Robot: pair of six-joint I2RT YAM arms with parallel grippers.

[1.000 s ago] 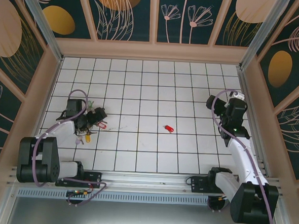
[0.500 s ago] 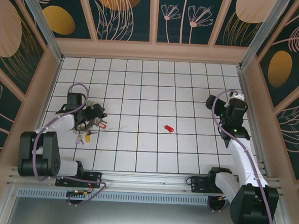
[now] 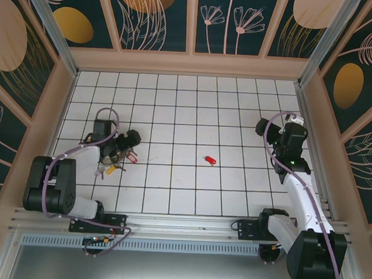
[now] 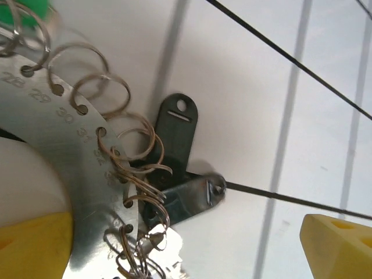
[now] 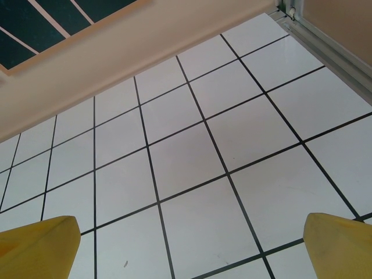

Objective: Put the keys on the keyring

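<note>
So, from where I'm standing this looks like the very start of a threading step, nothing picked up yet. The left gripper is spread wide with nothing between its fingers, sweeping right over the keys at the left-middle of the overhead frame. Up close in its wrist view you can see the keyring. It's part of a row of wire loops hooked through a numbered metal plate running down the left side of the frame. A dark tab pokes out behind the loops near the centre. One yellow fingertip sits on the plate side, the other off at the lower right over bare floor.

A lone red key lies near the middle of the overhead frame, well apart from the bunch. The right gripper is also wide open and empty, up over blank tiles on the right side.

My guess: the left arm needs to come down and pinch the ring or plate so it stops sliding around. Then the right arm has to fetch that red key. Lining up a thin flat key with a thin wire loop looks like the fiddly bit.
</note>
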